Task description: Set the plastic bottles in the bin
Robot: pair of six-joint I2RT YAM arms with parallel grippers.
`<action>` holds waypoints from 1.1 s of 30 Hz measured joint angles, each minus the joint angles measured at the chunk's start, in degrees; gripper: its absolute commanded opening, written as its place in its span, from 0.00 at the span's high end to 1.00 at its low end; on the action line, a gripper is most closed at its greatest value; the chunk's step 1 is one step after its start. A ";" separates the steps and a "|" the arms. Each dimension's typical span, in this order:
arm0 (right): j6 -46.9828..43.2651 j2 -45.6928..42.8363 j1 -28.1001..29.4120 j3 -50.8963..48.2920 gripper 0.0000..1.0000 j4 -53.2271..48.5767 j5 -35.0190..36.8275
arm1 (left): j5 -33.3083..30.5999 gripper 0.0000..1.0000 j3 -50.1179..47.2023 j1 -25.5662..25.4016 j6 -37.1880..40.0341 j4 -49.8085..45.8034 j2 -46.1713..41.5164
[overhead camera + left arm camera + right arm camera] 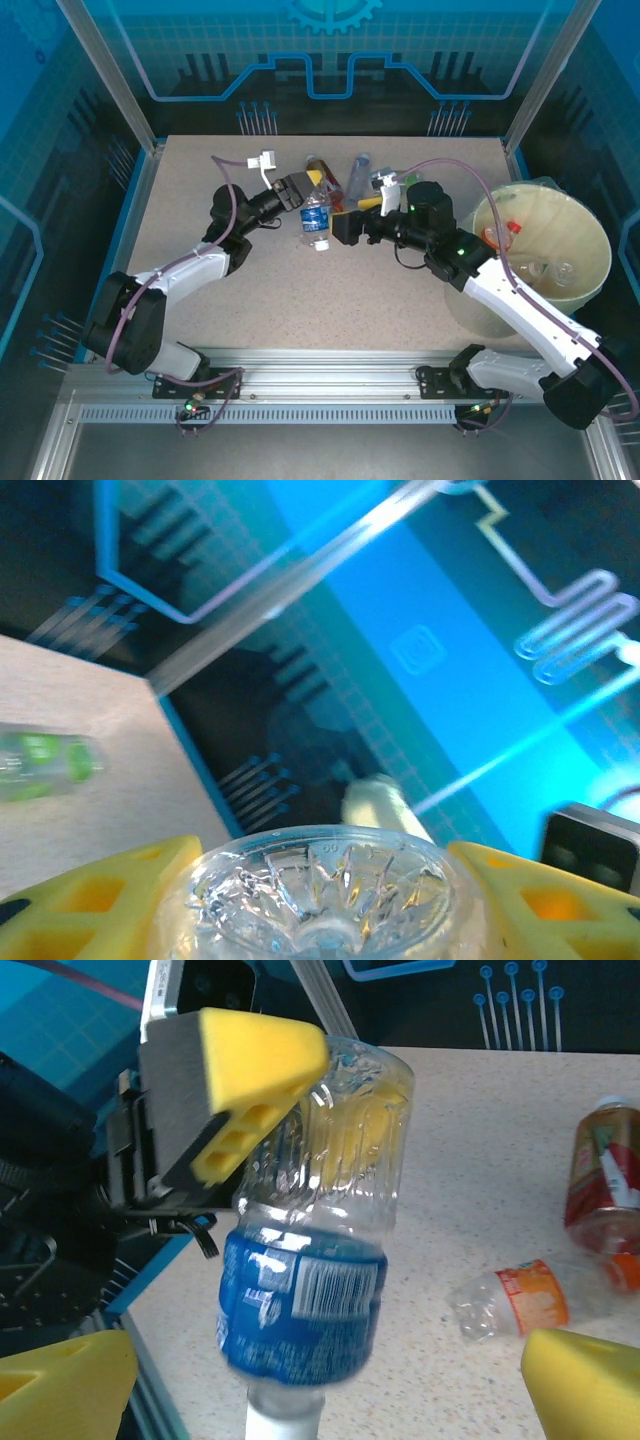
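A two-armed robot works at a speckled table. The left claw is clenched on a clear plastic bottle with a blue label, its yellow fingers pressing either side of the bottle's ribbed base. The bottle is held roughly level, base toward the back in the grip and white cap pointing at the front of the table. It sits near the middle of the table, toward the far side, apart from the other bottles.

The right claw faces this bottle from the right, released, with its two yellow fingers spread wide. From its wrist camera the bottle stands straight ahead, centred on the gap, its long axis running across the line between the fingers. The label and cap end are level with that gap. The fingers do not touch the plastic.

The round pale bin stands at the table's right edge, beside the right arm and well away from the left arm, with a few bottles already inside. This looks like a hand-over, since the right arm is much nearer the bin.

More bottles lie on the table behind: a crushed one with an orange label, a red-labelled one, and a green-labelled one.
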 measured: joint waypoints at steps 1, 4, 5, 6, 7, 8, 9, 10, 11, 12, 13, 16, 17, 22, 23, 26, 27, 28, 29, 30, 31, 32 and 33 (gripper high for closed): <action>0.50 0.42 0.00 0.00 0.00 0.35 -0.39 | 0.79 0.61 0.00 -0.50 -0.57 1.44 0.17; 1.88 1.99 0.02 0.00 0.00 1.14 -1.75 | 2.27 0.60 0.02 -1.86 -1.31 4.39 0.72; 2.21 2.56 0.02 0.00 0.00 1.31 -2.34 | 2.64 0.60 0.13 -2.27 -1.40 4.59 0.87; 2.47 3.23 0.04 0.00 0.00 1.51 -3.39 | 2.78 0.60 0.28 -2.75 -1.40 4.68 1.11; 2.62 3.74 0.04 0.02 0.00 1.70 -4.31 | 2.93 0.60 0.39 -3.17 -1.38 4.72 1.27; 2.75 4.28 0.07 0.02 0.00 1.88 -5.07 | 3.04 0.60 0.50 -3.50 -1.38 4.72 1.40; 2.99 4.94 0.24 0.02 0.00 2.12 -5.86 | 3.04 0.60 0.63 -3.91 -1.36 4.76 1.53; 3.17 5.38 0.31 0.04 0.00 2.25 -6.23 | 3.04 0.60 0.76 -4.26 -1.33 4.83 1.62; 3.41 5.90 0.59 0.04 0.04 2.49 -6.60 | 3.04 0.60 0.92 -4.55 -1.29 4.90 1.70; 3.61 6.36 0.74 0.04 0.08 2.69 -6.84 | 3.04 0.60 1.01 -4.76 -1.27 4.94 1.79; 3.96 6.60 0.92 0.04 0.10 2.97 -7.08 | 3.02 0.60 1.03 -4.87 -1.16 4.94 1.79; 4.72 6.93 1.11 0.04 0.14 4.09 -8.11 | 3.02 0.60 1.03 -4.96 -1.11 4.92 1.88; 4.85 6.93 1.11 0.04 0.16 4.50 -8.48 | 2.99 0.60 1.03 -4.96 -1.11 4.92 1.90; 5.53 7.10 1.11 0.04 0.24 5.60 -10.38 | 2.99 0.60 1.03 -4.96 -0.68 4.94 1.90; 5.49 7.19 1.09 0.04 0.26 5.57 -10.38 | 2.99 0.60 1.03 -4.96 -0.68 4.94 1.90; 5.25 7.45 1.09 0.04 0.31 5.46 -10.23 | 3.02 0.60 1.03 -4.94 -0.68 4.92 1.90; 5.20 7.45 1.07 0.04 0.33 5.38 -10.21 | 3.02 0.60 1.03 -4.96 -0.63 4.92 1.90; 5.27 7.45 1.03 0.04 0.35 5.33 -10.21 | 3.02 0.60 1.03 -4.96 -0.52 4.94 1.90; 5.35 7.45 1.03 0.07 0.37 5.25 -10.14 | 3.02 0.60 1.03 -4.96 -0.48 4.94 1.90; 5.38 7.45 1.03 0.11 0.39 5.09 -10.05 | 3.04 0.60 1.03 -4.96 -0.35 4.94 1.90; 5.40 7.45 1.01 0.24 0.40 4.85 -9.97 | 3.04 0.60 1.03 -4.96 -0.24 4.94 1.90; 5.51 7.45 1.01 0.44 0.41 4.61 -9.88 | 3.04 0.60 1.03 -4.96 -0.20 4.96 1.90; 5.53 7.45 1.01 0.57 0.43 4.35 -9.75 | 3.04 0.60 1.03 -4.96 -0.15 5.03 1.90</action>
